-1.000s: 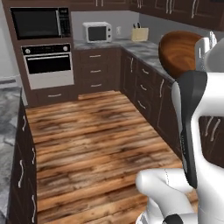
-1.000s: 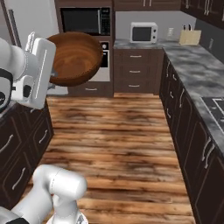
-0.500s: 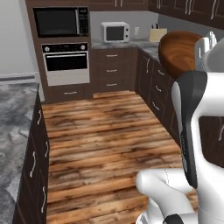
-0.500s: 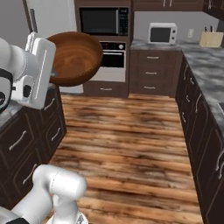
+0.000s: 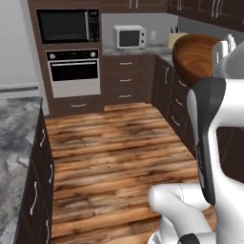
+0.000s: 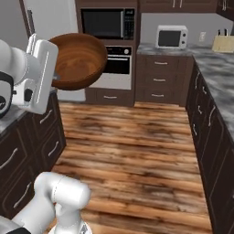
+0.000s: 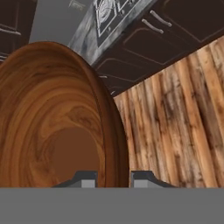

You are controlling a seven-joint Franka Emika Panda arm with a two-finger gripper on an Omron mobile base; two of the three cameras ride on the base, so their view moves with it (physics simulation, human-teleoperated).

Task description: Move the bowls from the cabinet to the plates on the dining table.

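The glossy reddish-brown wooden bowl [image 5: 194, 56] [image 6: 77, 60] hangs tilted on its side, high above the floor. My gripper [image 7: 113, 178] is shut on its rim, one fingertip [image 7: 85, 179] inside the bowl [image 7: 48, 118] and the other outside. From the right base view the gripper [image 6: 55, 80] holds the bowl's left edge, with the hollow facing the camera. From the left base view the hand [image 5: 223, 51] sits at the bowl's right. The plates and the dining table are out of view. I cannot tell whether the cabinet is among the dark wall units [image 5: 209, 8] at the top.
Ahead are a built-in oven [image 5: 74, 71] and a white microwave [image 5: 129, 36] on a stone counter. A wood floor [image 6: 137, 151] runs between dark cupboards [image 6: 212, 132] on the right and a grey marbled top [image 5: 14, 138] on the left. A gas hob [image 7: 114, 12] lies beyond the bowl.
The whole scene has slid to the right in both base views, so the base has turned left. The bowl stays in the gripper, held the same way.
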